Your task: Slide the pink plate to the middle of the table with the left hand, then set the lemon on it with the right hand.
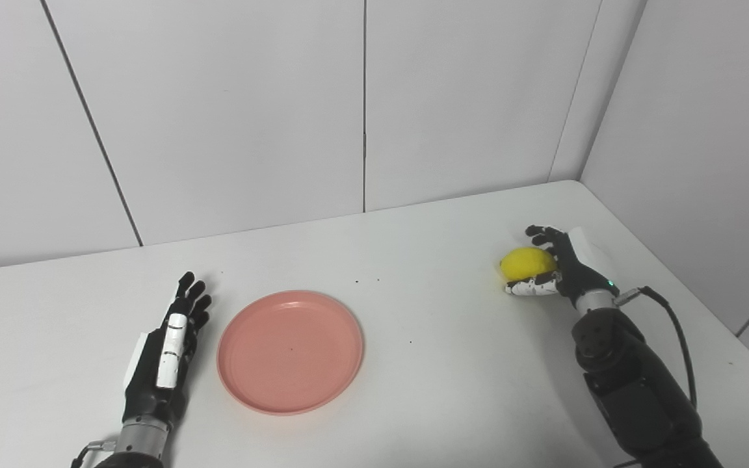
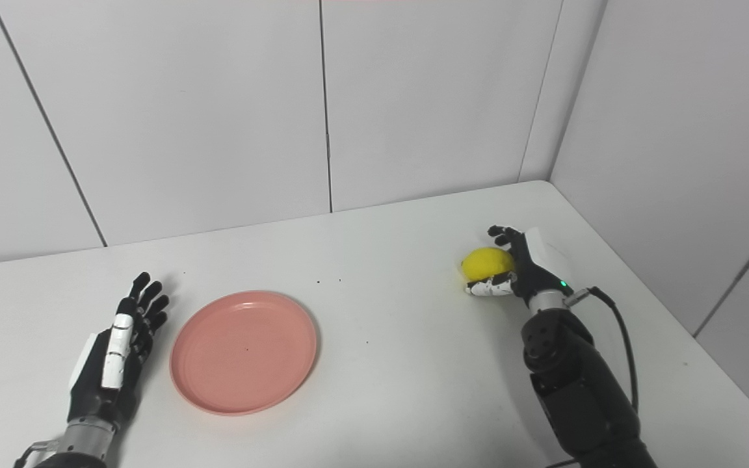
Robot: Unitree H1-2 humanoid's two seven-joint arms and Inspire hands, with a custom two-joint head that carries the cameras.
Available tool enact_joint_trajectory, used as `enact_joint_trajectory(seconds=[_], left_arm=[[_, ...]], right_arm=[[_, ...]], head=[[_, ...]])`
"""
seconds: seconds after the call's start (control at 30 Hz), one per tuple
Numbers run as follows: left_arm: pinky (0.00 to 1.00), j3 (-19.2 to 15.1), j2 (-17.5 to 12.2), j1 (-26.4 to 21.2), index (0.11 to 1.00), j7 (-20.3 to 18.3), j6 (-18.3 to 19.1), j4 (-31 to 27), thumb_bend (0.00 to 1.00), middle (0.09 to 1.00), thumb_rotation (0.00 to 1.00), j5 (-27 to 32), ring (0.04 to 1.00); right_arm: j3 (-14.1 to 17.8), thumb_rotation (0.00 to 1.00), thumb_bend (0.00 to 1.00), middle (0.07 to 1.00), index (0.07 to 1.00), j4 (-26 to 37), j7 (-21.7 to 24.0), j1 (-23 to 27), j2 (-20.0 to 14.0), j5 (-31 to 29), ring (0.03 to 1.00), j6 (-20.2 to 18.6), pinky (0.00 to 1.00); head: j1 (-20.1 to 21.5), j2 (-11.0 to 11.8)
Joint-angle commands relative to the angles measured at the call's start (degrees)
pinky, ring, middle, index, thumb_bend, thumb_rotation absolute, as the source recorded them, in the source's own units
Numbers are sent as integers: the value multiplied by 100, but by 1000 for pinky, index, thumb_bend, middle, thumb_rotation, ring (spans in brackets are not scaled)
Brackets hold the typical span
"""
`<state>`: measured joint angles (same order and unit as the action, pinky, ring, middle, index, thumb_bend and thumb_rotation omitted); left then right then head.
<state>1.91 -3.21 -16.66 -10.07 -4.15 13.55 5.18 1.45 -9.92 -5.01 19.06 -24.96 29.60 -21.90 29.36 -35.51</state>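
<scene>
**Closing on the lemon**

My left hand (image 1: pixel 165 351) is held on edge, fingers spread, empty, just beside the plate (image 1: pixel 290 351) mid-counter (image 1: pixel 426 364). My right hand (image 1: pixel 553 266) cups the lemon (image 1: pixel 528 263), seemingly not yet clamped; I'd firm thumb and fingers before lifting.

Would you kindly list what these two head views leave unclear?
- Whether the right hand truly grips the lemon: fingers cover its far side.
- Lemon's contact with the table: thumb hides it.
- Left hand touching the pink plate: apparently apart.
- Both arms: cut off by the bottom edge.
</scene>
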Motion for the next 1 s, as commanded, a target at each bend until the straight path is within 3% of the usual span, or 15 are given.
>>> enact_joint_trajectory(seconds=[0.0, 0.07, 0.13, 0.17, 0.43, 0.6, 0.8, 0.87, 0.97], left_arm=[[990, -33, -19, 101, 986, -27, -33, 14, 586, 986, 1000, 66, 970], [982, -39, -7, 99, 983, -10, -46, 22, 587, 982, 1000, 55, 965], [981, -36, -6, 99, 983, 5, -35, 19, 590, 982, 1000, 29, 964], [979, -34, -6, 99, 981, 12, -40, 20, 587, 981, 1000, 16, 963], [978, -25, -4, 96, 984, -13, -84, 39, 578, 982, 1000, 27, 962], [973, -13, 11, 112, 983, 20, -20, -22, 591, 981, 1000, -7, 963], [983, 40, 30, 147, 996, 7, -12, -70, 595, 989, 1000, -41, 973], [980, 62, 61, 184, 991, 58, 34, -145, 605, 984, 1000, -87, 968], [974, 90, 93, 222, 986, 112, 18, -204, 596, 981, 1000, -172, 961]], right_arm=[[-23, 0, 632, 576, 619, 35, -46, 93, -51, -23, 491, 152, 433], [-39, 0, 540, 475, 566, 34, -100, 86, -50, 11, 451, 141, 298], [-60, 0, 523, 439, 536, 31, -165, 76, -56, 56, 448, 140, 247], [-70, 0, 517, 470, 521, 35, -190, 72, -58, 78, 406, 131, 243], [-128, 0, 516, 506, 490, 93, -224, 32, -63, 174, 388, 86, 211], [-92, 0, 518, 437, 509, 235, -559, 1, 48, 221, 444, 238, 201], [82, 0, 516, 413, 514, 768, -1003, -141, 354, 94, 444, 519, 184], [125, 0, 517, 424, 513, 1021, -1060, -197, 470, 36, 445, 611, 225], [124, 0, 519, 462, 504, 1356, -1081, -237, 617, 14, 444, 703, 194]], head=[[-7, 6], [-5, 9], [-7, 9], [-7, 9], [-37, -9], [-120, -22], [-522, -51], [-611, -55], [-664, -53]])
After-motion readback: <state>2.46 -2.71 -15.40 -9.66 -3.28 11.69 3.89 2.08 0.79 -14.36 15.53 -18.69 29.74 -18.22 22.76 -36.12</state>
